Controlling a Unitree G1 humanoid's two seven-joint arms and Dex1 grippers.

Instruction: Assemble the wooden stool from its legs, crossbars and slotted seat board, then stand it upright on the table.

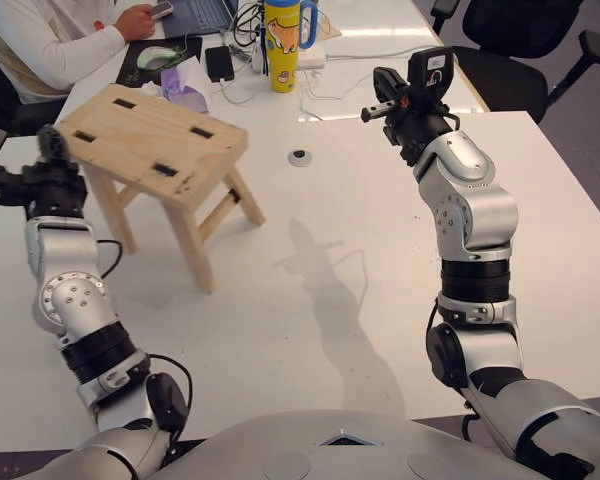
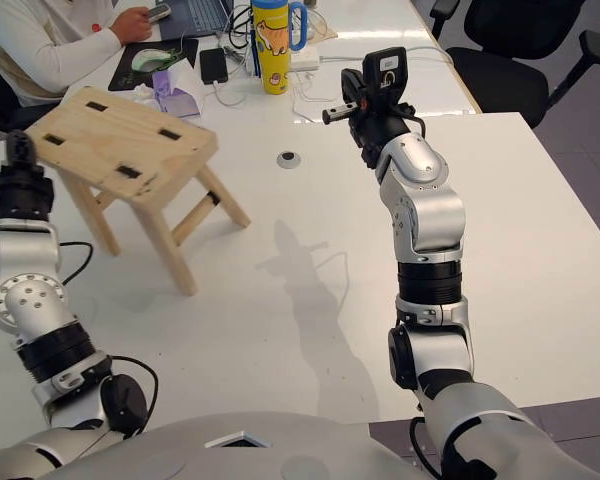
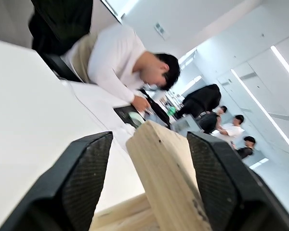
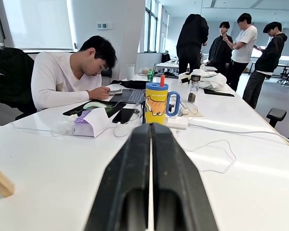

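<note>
A pale wooden stool [image 1: 155, 140] is standing assembled on the left side of a white table [image 1: 380, 260]. Its flat seat [image 1: 140, 125] is showing four dark slots, and splayed legs [image 1: 193, 245] joined by crossbars [image 1: 220, 212] are reaching down to the tabletop. The left gripper [image 3: 149, 137] is sitting at the seat's left edge, fingers [image 3: 84, 178] spread apart with no wood between them. The right gripper [image 1: 375, 108] is hanging above the table's far side, well apart from the stool, fingers pressed together on nothing.

Wooden stool [image 1: 150, 140]: assembled, pale, slotted seat uppermost, standing on splayed legs, left side of table [image 1: 380, 250].
</note>
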